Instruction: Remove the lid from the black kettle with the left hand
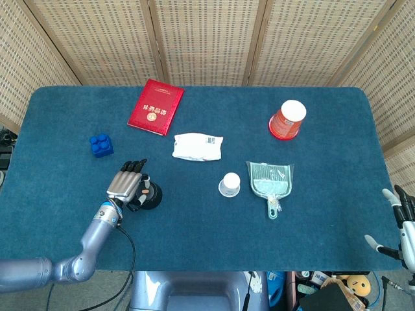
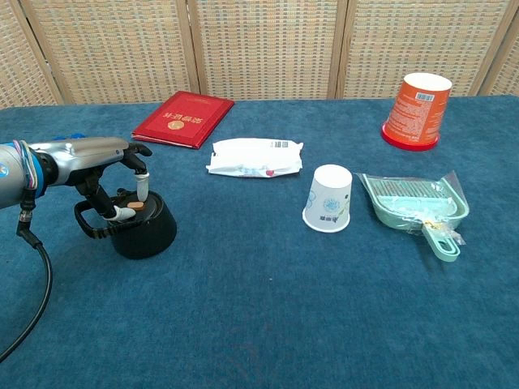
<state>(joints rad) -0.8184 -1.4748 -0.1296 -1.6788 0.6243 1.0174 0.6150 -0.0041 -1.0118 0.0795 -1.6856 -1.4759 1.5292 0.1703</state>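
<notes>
Two fingertips of the left hand point(image 2: 105, 174) sit down on the lid point(image 2: 135, 205) of the black kettle point(image 2: 139, 225), bracketing its small orange knob; whether they actually pinch it cannot be told from either view, though the fingers are curled in close. The kettle stands at about eight o'clock on the blue surface point(image 1: 214, 220), with the blue block point(image 1: 101, 145) toward eleven o'clock of it and the red booklet point(image 1: 155, 107) further off at one o'clock.

The main risk, as I judge it, is a shallow hold: the knob is small and the fingertips look slick, so a lift could slip off and leave the lid seated. A tight lid could instead drag the whole kettle up or tip it toward its handle at nine o'clock, since nothing steadies the body. The right hand point(image 1: 403, 223) hangs open off the surface's edge at four o'clock, well apart, and offers no bracing.
</notes>
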